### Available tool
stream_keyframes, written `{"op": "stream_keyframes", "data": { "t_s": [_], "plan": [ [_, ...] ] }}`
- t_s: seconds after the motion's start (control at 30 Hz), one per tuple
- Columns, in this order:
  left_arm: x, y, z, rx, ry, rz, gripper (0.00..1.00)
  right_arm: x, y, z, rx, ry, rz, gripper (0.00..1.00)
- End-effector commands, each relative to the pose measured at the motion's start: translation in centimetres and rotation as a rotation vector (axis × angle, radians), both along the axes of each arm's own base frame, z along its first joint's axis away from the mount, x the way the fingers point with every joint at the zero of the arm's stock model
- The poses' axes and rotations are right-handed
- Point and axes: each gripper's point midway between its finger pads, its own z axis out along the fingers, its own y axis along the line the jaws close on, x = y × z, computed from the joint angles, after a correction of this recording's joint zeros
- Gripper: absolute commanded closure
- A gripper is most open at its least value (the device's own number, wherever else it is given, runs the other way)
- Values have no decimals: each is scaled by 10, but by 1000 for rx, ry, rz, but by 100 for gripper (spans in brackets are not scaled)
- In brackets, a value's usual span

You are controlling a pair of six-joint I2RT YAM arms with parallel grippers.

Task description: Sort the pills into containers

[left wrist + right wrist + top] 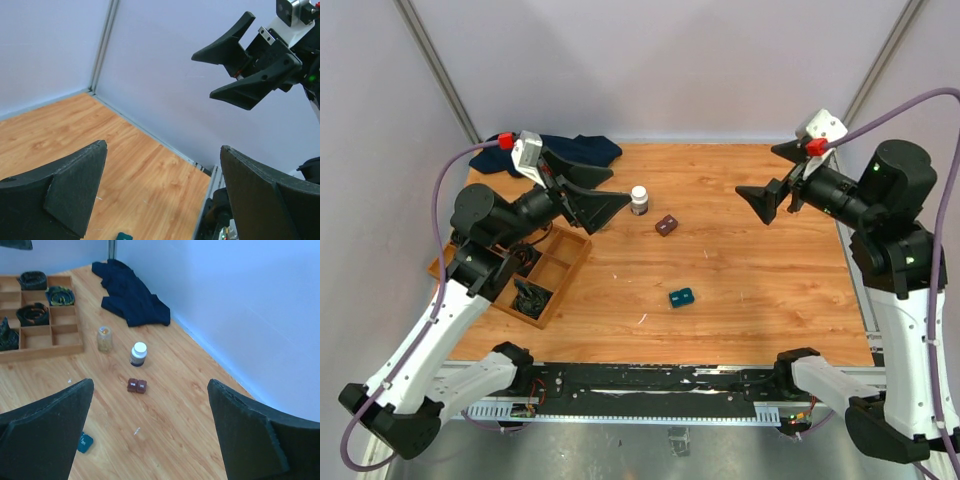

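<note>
Task overall: seemingly not begun; no pills are visible and all the sorting is left.
Left gripper (162,150): raised over the far left, jaws spread wide, empty.
Right gripper (150,390): raised at the far right, jaws spread wide, empty.
Pill bottle (639,199): far centre, upright, capped.
Teal case (681,296): near centre, apart from both grippers.

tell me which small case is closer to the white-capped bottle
The maroon case, which sits just beside the bottle. The teal case lies apart from both, nearer the arms' bases.
</note>
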Motion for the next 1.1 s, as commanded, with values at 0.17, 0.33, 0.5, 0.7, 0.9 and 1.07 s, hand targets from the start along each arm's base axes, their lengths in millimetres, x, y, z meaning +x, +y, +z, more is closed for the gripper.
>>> {"op": "stream_keyframes", "data": {
  "t_s": [0.17,0.33,0.5,0.7,0.9,1.07],
  "plan": [
    [-34,14,30,9,-36,-32,1,-17,-20,36,200,98,-168,2],
    [-38,16,27,14,-29,-33,1,-17,-24,39,239,111,-195,2],
    [-41,18,21,25,-23,-28,1,-18,-23,39,250,118,-174,2],
    [-43,21,15,39,-28,-16,1,-17,-23,40,252,121,-163,2],
    [-40,19,7,51,-23,-15,1,-12,-24,36,251,125,-158,2],
    [-37,16,-3,55,-17,-24,1,-8,-26,32,243,126,-169,2]
  ]
}}
